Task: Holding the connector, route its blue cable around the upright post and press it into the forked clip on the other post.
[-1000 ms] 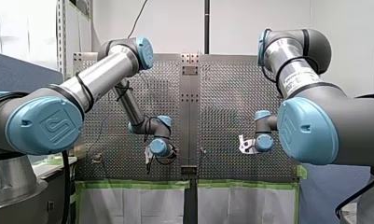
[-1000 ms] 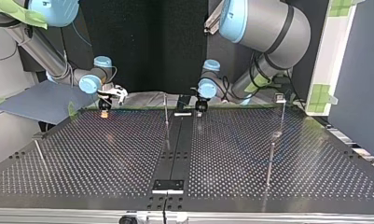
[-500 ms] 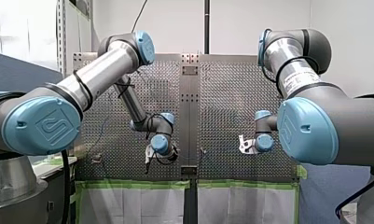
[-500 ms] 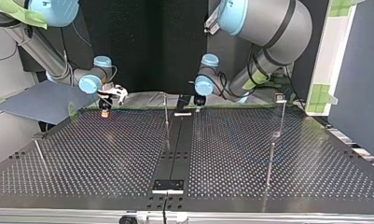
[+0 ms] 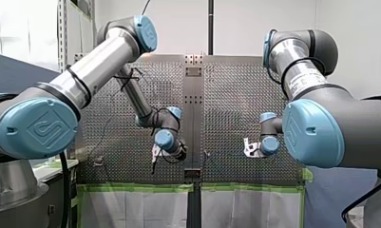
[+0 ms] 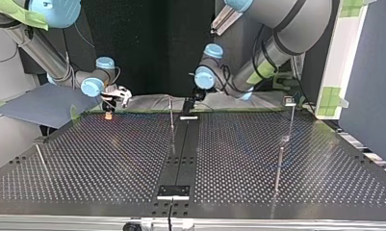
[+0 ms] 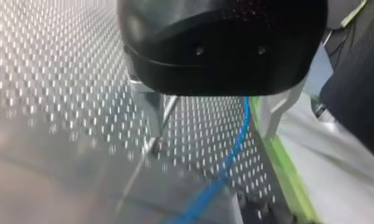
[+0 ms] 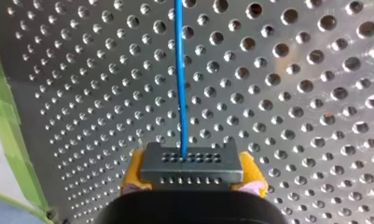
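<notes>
Holds a black connector [image 8: 191, 167] squarely between the yellow pads [image 8: 131, 173] of my right gripper [image 8: 191, 179], clamped at both its ends. Shows two rows of small holes across the connector's face. Sends a blue cable [image 8: 180, 79] out of the farther row, straight ahead of the gripper, over the perforated table [image 8: 296, 93]. Has green tape [image 8: 5, 126] off to one side of the gripper, along the table's edge.

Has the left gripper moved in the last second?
Yes. In the top view my left gripper has shifted toward the view's left, nearer the thin upright post.
</notes>
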